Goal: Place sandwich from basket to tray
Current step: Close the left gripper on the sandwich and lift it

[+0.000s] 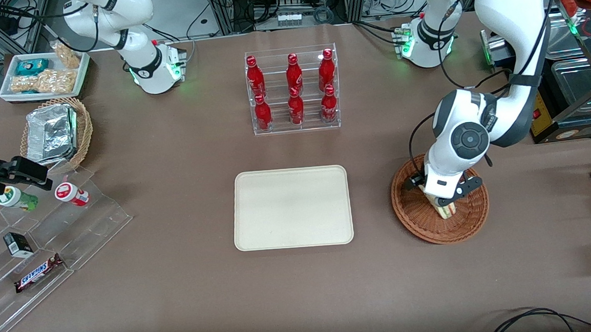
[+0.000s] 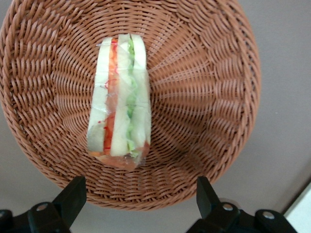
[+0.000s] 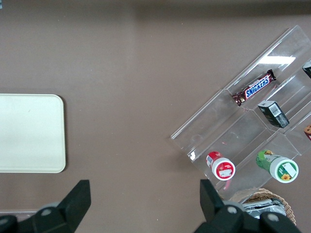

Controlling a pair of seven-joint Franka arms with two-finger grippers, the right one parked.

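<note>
The sandwich (image 2: 120, 99), a wrapped wedge of pale bread with green and red-orange filling, lies in the reddish-brown wicker basket (image 2: 209, 97). My left gripper (image 2: 140, 184) hangs just above the basket, open, its black fingers (image 2: 73, 193) wide apart with nothing between them. In the front view the gripper (image 1: 443, 198) covers most of the sandwich (image 1: 447, 211), which peeks out below it inside the basket (image 1: 416, 224). The cream tray (image 1: 292, 207) lies bare beside the basket, toward the parked arm's end.
A clear rack of red bottles (image 1: 293, 91) stands farther from the front camera than the tray. Toward the parked arm's end are a stepped acrylic stand with snacks (image 1: 48, 237), a tan basket of foil containers (image 1: 57, 132) and a white snack tray (image 1: 43, 73).
</note>
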